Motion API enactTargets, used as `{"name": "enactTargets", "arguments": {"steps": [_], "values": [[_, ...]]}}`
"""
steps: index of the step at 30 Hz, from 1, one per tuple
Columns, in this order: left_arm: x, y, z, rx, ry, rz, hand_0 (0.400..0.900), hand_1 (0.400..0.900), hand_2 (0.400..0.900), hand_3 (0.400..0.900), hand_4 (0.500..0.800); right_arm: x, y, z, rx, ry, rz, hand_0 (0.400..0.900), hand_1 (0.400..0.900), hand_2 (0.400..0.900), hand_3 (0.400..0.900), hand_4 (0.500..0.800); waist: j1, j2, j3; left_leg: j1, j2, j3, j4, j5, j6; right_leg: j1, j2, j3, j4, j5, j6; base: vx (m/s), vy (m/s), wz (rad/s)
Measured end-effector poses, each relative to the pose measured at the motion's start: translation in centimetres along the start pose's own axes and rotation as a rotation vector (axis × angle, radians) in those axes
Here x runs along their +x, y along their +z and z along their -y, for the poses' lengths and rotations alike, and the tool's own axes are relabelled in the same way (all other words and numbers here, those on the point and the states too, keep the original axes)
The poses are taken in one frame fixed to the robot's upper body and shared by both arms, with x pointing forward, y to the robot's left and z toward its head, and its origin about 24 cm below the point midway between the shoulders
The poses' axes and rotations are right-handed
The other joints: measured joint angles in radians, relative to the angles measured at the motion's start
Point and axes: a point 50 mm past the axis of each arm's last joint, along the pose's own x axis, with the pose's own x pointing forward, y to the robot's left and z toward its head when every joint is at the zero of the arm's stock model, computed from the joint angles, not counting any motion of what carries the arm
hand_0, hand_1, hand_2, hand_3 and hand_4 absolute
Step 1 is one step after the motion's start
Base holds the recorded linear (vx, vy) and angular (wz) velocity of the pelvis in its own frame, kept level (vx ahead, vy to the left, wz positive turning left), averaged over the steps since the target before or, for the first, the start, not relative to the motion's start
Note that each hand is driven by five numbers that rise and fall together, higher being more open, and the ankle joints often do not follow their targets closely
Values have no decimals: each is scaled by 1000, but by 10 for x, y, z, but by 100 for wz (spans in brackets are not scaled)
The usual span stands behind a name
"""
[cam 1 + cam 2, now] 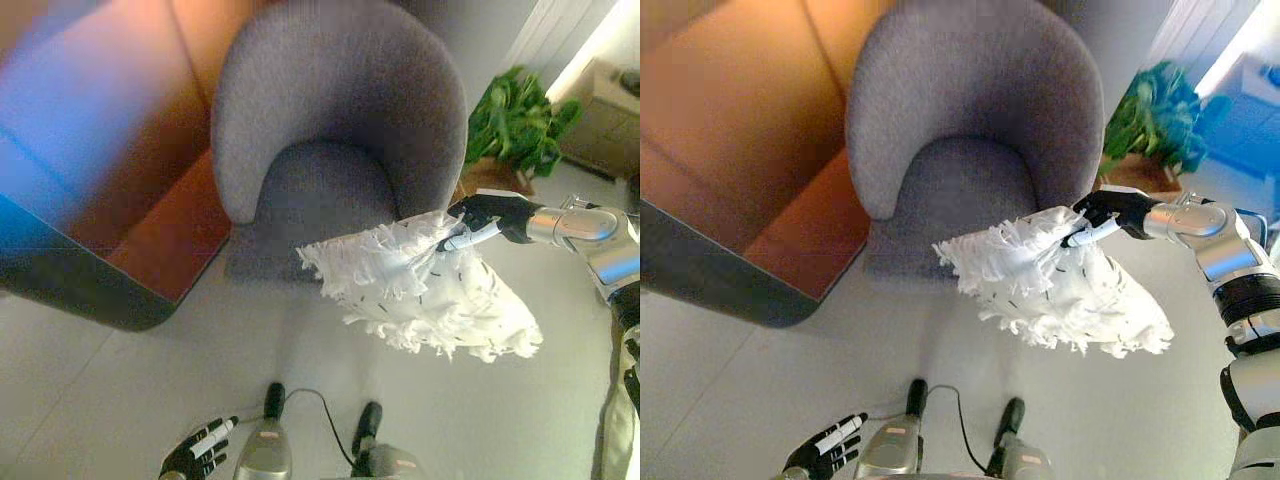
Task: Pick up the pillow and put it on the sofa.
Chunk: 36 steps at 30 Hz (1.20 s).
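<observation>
right arm: silver-grey metal segments, rounded joints | right hand (1118, 212): dark, glossy, one white finger cover | left hand (197, 449): dark, white cover with black marks on one finger

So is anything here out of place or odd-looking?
Only the fluffy white pillow: it dangles in the air in front of the grey armchair, pinched at one edge by the right hand, not on any seat. The left hand hangs low, holding nothing.

Bare sofa seat (315, 195), curved backrest (335, 80) walling it, plant (515, 125) seemingly close right
</observation>
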Motion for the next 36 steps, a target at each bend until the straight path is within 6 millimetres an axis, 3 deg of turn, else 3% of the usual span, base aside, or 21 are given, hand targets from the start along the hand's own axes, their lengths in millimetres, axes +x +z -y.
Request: {"name": "enactTargets", "arguments": {"steps": [10, 17, 23, 36], "values": [[-6, -32, -4, -5, 56, -117, 900, 900, 900, 900, 800, 1, -9, 8, 111, -8, -88, 400, 400, 400, 400, 500, 24, 0, -85, 35, -1, -12, 0, -2, -1, 44, -1, -14, 0, -11, 6, 93, 50, 10], [-14, -51, -12, -1, 94, -185, 900, 900, 900, 900, 800, 4, -19, 15, 265, -85, -155, 400, 400, 400, 400, 500, 60, -29, -110, 41, -4, -34, 0, -1, -1, 63, -4, -34, 0, -19, 10, 116, 14, 12], [-16, -50, -17, 6, 124, -186, 900, 900, 900, 900, 800, 1, -35, 20, 390, -172, -250, 400, 400, 400, 400, 500, 93, -54, -115, 15, -5, -68, 1, 4, -3, 57, -3, -66, 0, -24, 10, 28, -45, 14], [-19, -38, -33, 42, 156, -153, 900, 900, 900, 900, 800, -1, -26, 37, 488, -270, -276, 400, 400, 400, 400, 500, 151, -114, -74, -77, -7, -113, 4, 19, -6, -10, -1, -102, 0, -20, 6, -12, -30, 6]]}}
